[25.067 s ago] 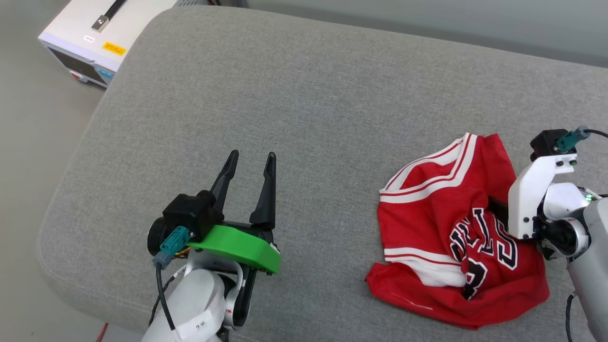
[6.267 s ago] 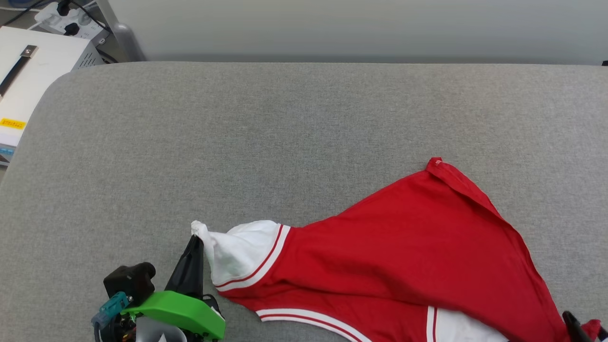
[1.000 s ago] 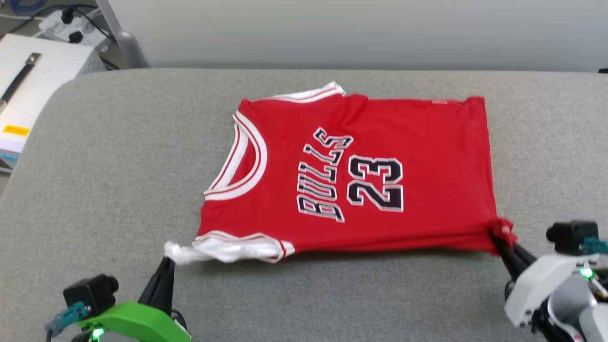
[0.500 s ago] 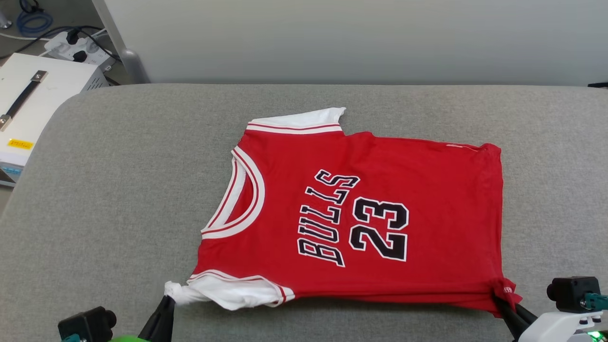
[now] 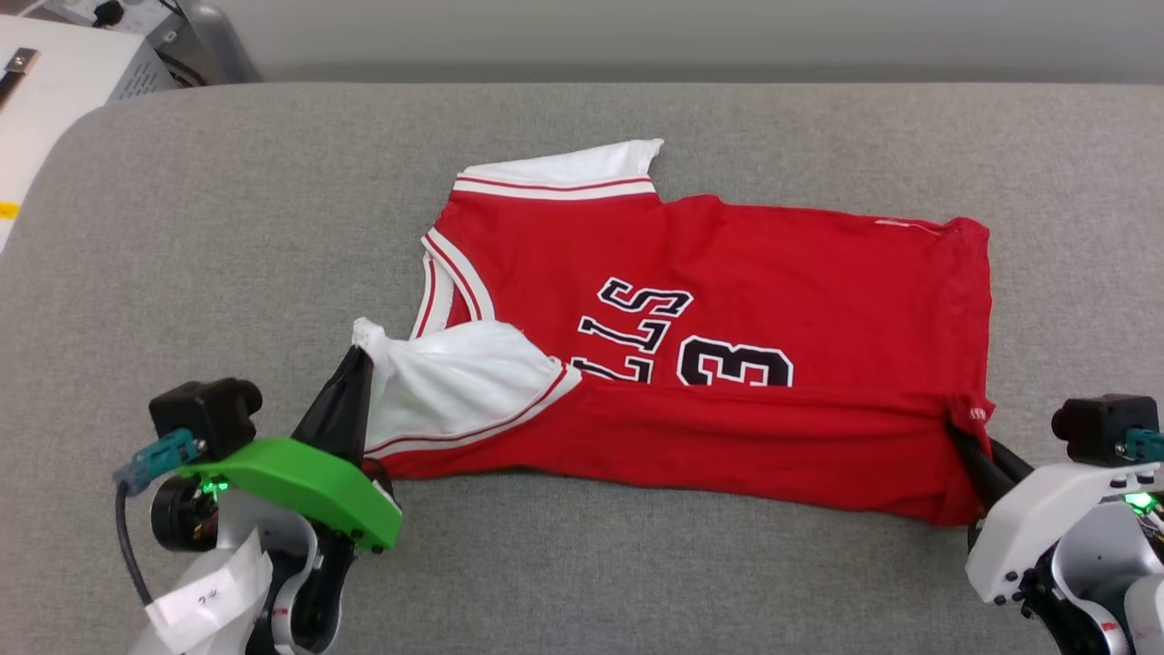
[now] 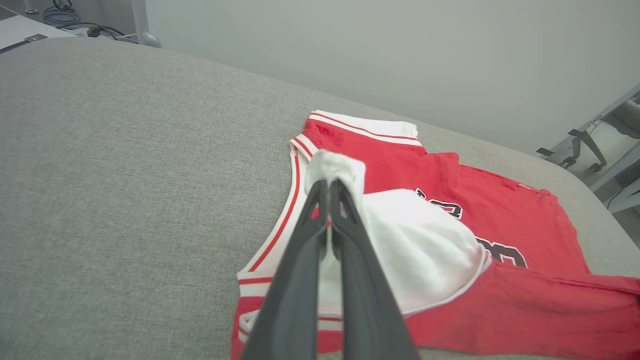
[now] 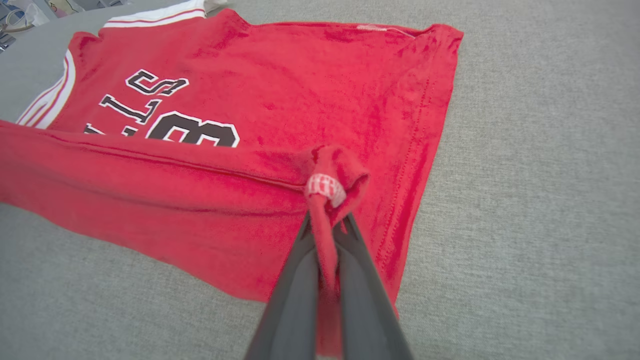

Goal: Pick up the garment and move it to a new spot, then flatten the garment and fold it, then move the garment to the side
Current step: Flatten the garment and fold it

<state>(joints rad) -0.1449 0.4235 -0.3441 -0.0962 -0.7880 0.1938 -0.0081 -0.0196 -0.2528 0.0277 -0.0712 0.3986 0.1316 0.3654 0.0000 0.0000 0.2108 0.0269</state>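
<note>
The garment [image 5: 773, 273], a red jersey with white sleeves and black lettering, lies on the grey cushion [image 5: 227, 227] with its near edge lifted and folded over toward the far side. My left gripper [image 5: 359, 359] is shut on the tip of the near white sleeve [image 6: 335, 167], held above the collar. At the lower right, my right gripper [image 5: 964, 432] is shut on the garment's near hem corner [image 7: 327, 185]. The folded-over strip hides the lower half of the lettering [image 7: 165, 112].
A white box [image 5: 45, 82] stands beyond the cushion's left end, with a grey post [image 5: 214, 41] behind it. A pale wall runs along the cushion's far edge. Bare cushion stretches to the left of the garment and along the near edge.
Both grippers have lifted the near edge of the garment and carried it toward the far side, covering the lower lettering. The head view has also tilted.
</note>
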